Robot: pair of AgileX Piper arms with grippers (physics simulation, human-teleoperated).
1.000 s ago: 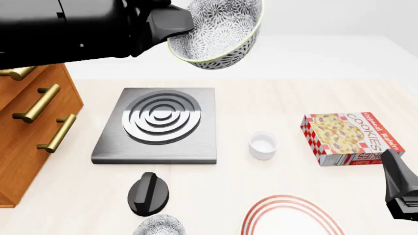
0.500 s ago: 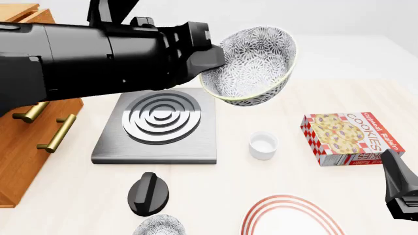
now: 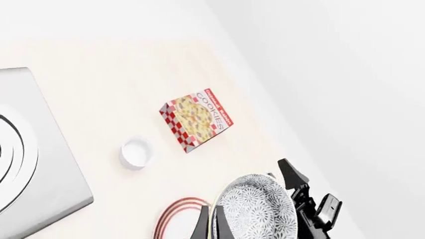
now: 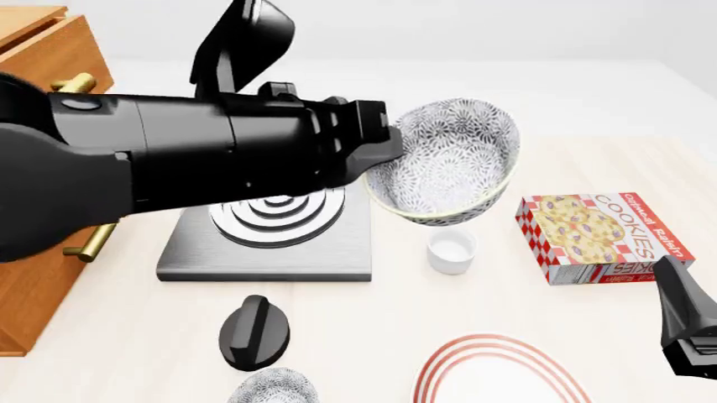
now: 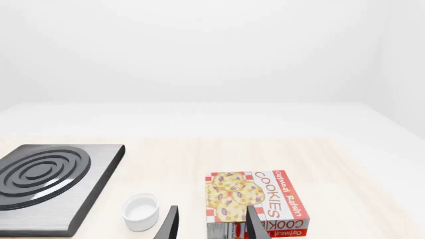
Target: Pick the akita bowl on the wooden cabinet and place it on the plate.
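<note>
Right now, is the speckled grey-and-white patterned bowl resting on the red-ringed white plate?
No: the speckled bowl is held aloft by the left hand, far from the red-ringed plate.

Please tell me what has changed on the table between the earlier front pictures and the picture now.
The left tool, shut on the akita bowl, has carried it to the right and lower in the front view, nearer the plate. It is now above the small white cup. Nothing was let go. The stove slab, cookie box, cup, plate and right tool stayed as they were.
</note>
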